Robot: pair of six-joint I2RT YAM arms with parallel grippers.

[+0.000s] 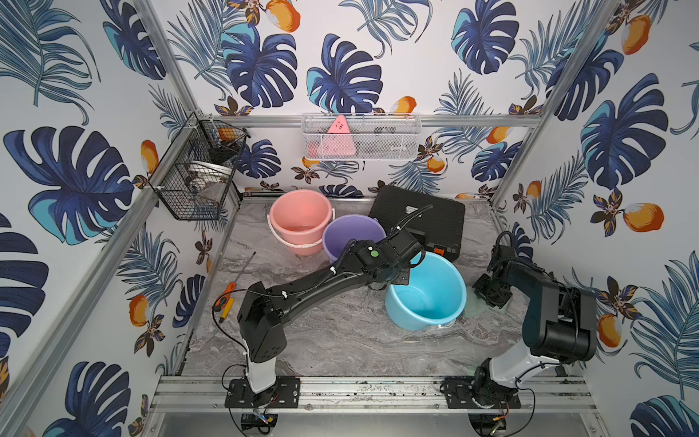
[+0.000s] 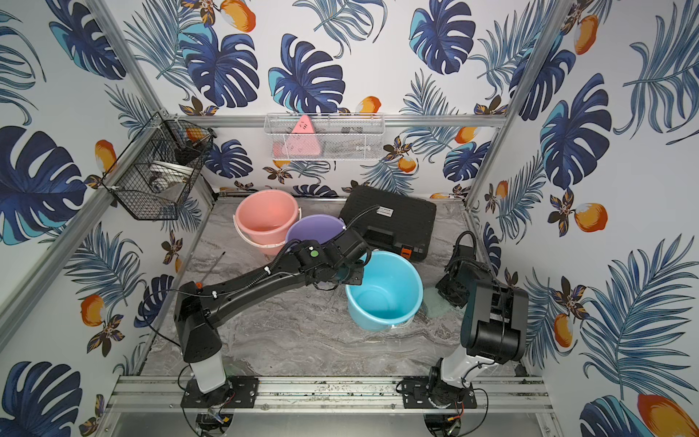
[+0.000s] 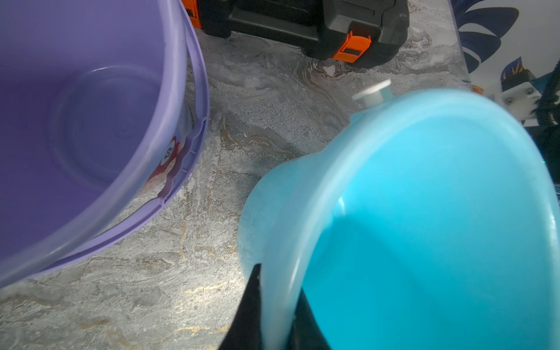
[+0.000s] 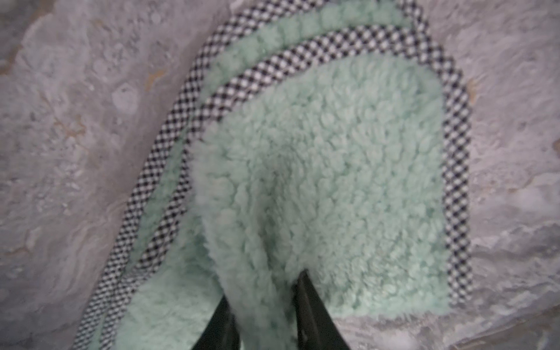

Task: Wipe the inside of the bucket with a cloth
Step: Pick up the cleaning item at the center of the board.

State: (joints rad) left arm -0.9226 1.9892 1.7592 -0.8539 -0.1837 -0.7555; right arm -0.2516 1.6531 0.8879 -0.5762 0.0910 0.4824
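Both grips look set: left gripper (image 3: 278, 281) clamps the blue bucket (image 3: 424, 212) by its rim, right gripper (image 4: 263, 288) pinches the mint cloth (image 4: 333, 166) lying to its right; wiping not yet begun.

Sky-blue plastic bucket (image 1: 425, 291), empty and smooth-walled, tilted mouth-up on the marbled desk (image 1: 340, 340) right of centre, and just to its right, lying on that desk, a folded mint-green fleecy cloth (image 4: 333, 181) edged in black-and-white check, one ridge of its pile bunched upward.
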